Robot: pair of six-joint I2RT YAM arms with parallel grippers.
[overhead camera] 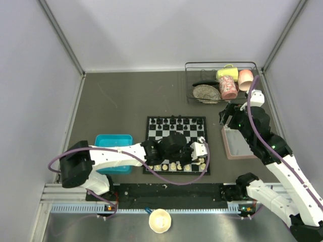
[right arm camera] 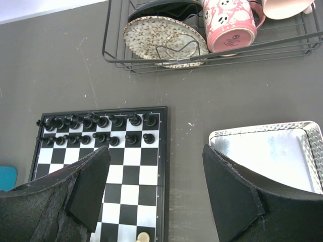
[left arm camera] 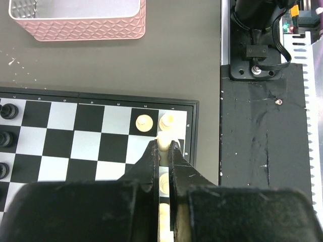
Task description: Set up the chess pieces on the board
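Jaws on my left arm are pressed together low over the near right corner of the board point(left arm camera: 91, 121), tips at a cream chess piece point(left arm camera: 163, 141); my right jaws stand wide and empty near the pink tray point(right arm camera: 255, 130).

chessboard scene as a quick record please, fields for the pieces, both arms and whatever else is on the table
board: flat, mid-table, in front of the arms
black pieces: two rows along the far edge
cream pieces: several standing on the near rows, partly hidden by the left arm
left gripper: jaws shut over the board's near right corner, one cream piece at the tips, grip unclear
right gripper: jaws open, empty, raised between board and pink tray
blue tray: left of board
dish rack: far right, holds plate and mugs
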